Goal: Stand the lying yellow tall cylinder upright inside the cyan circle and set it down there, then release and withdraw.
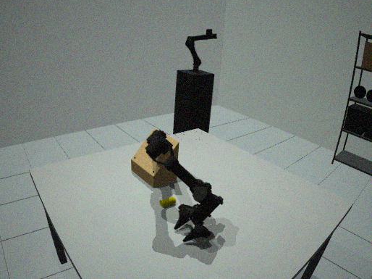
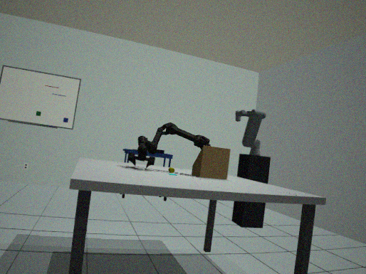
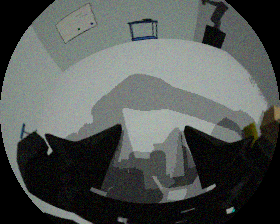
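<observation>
The yellow cylinder [image 1: 168,202] [image 2: 171,170] [image 3: 251,133] lies on its side on the table, between the wooden block and the gripper. The cyan circle [image 2: 172,174] shows as a thin strip just below the cylinder in the exterior view. I cannot make the circle out in the top view. A tiny cyan patch [image 3: 232,210] shows low on the right of the wrist view. My gripper [image 1: 179,235] [image 2: 141,166] [image 3: 154,128] is open, with nothing between its fingers. It is low over the table, off to one side of the cylinder and not touching it.
The wooden block [image 1: 164,179] [image 2: 214,162] stands under the arm's base, on the cylinder's far side from the gripper. The arm's shadows fall across the white table [image 1: 108,183] [image 2: 117,183]. A second arm on a black pedestal [image 1: 193,101] [image 2: 253,166] stands beyond the table.
</observation>
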Robot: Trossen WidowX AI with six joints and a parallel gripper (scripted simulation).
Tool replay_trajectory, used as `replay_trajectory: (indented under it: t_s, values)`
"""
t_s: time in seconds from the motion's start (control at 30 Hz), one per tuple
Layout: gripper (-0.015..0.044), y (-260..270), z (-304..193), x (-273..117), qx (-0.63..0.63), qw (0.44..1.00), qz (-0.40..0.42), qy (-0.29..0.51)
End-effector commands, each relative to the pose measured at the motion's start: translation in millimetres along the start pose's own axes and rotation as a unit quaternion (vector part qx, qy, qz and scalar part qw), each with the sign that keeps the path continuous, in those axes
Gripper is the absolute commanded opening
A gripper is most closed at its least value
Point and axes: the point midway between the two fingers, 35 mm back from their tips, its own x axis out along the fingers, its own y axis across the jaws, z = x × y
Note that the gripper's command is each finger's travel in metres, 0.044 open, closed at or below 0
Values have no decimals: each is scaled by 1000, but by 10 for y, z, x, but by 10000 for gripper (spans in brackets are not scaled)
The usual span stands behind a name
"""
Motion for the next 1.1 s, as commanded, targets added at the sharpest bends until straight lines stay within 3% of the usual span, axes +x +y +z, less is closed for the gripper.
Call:
replay_trajectory:
  t_s: [0.0, 0.1, 0.2, 0.33, 0.47, 0.63, 1.07]
  values:
    - [374, 7, 8, -8, -9, 1000, 3, 1]
    - [309, 85, 102, -125, -136, 990, 42, 14]
    - [309, 121, 196, -288, -298, 950, 93, 26]
    - [309, 44, 277, -513, -499, 851, 161, 34]
    - [309, -180, 329, -733, -670, 707, 225, 34]
    - [309, -659, 388, -973, -828, 476, 295, 25]
    - [309, -1732, 564, -1206, -926, 63, 371, 3]
